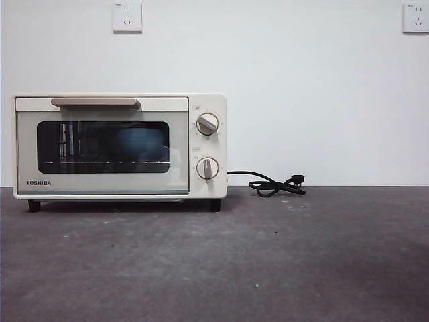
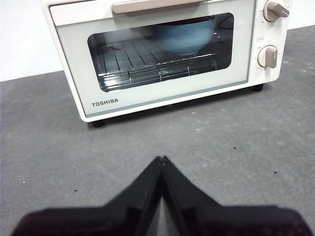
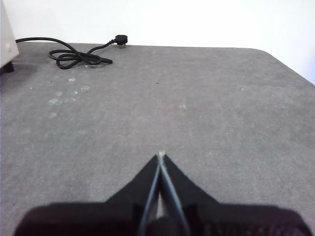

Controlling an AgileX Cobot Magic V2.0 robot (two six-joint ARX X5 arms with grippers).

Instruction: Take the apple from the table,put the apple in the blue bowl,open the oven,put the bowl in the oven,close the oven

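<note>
The small cream-white Toshiba toaster oven (image 1: pixel 119 145) stands on the dark grey speckled table (image 1: pixel 268 261), with its dark glass door closed under the tan bar handle (image 1: pixel 94 102). The round matte blue bowl (image 2: pixel 184 35) sits inside on the wire rack (image 2: pixel 142 61), behind the glass. The apple cannot be made out. The left end effector (image 2: pixel 162 160) is pressed together and holds nothing, apart from the oven front. The right end effector (image 3: pixel 161 156) is also closed and holds nothing, over bare table, well apart from the coiled black cord (image 3: pixel 76 56).
</note>
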